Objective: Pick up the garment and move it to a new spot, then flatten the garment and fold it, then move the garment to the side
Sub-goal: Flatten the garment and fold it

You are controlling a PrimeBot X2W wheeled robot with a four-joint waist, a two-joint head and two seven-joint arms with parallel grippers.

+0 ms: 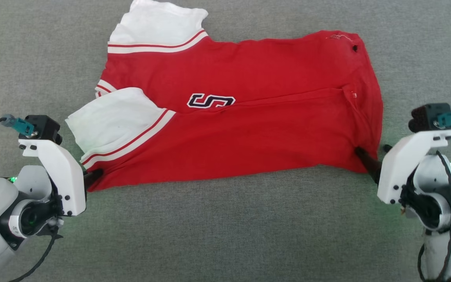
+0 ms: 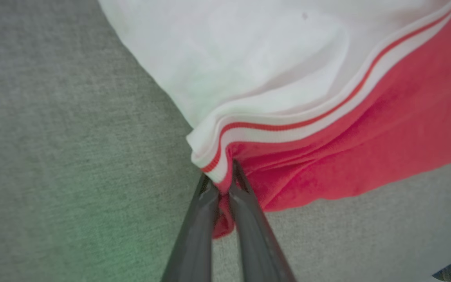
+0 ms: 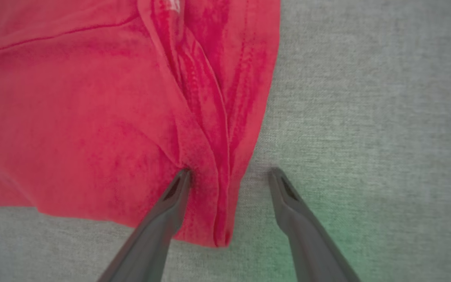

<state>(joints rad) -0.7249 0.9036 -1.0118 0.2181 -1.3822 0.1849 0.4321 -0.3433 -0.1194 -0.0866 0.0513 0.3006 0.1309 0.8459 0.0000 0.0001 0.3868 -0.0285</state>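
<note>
**A:** Which step is this?

**B:** Folding, I'd judge. The red shirt (image 1: pixel 249 137) lies spread in the middle of the grey worktop (image 1: pixel 225 235). Its near half looks laid over the far half, with the upper layer's edge cutting across the "S" emblem (image 1: pixel 211 101). Both arms are at the near corners.

**A:** And the jaws?

**B:** In the head view the left jaws sit at 8 o'clock, clenched on the corner just below the near white sleeve (image 1: pixel 108 121). The left wrist view shows the striped cuff edge (image 2: pixel 225 135) and red cloth pinched between the tips. The right jaws, near 4 o'clock, stand released and wide. One finger (image 3: pixel 163 215) is over the hem corner and the other finger (image 3: pixel 296 211) is over bare worktop just beside the cloth.

**A:** What does the next move call for?

**B:** Probably the right jaws closing on that hem corner and catching every layer before anything lifts. Then both corners should travel together, or the cloth will skew. I can't tell whether that means a second fold toward 12 o'clock or a drag aside.

**A:** Which way does it point?

**B:** The long axis runs from 9 to 3 o'clock. The shoulder end faces 9, the far white sleeve (image 1: pixel 159 23) sits up near 11, and the hem faces 3.
</note>
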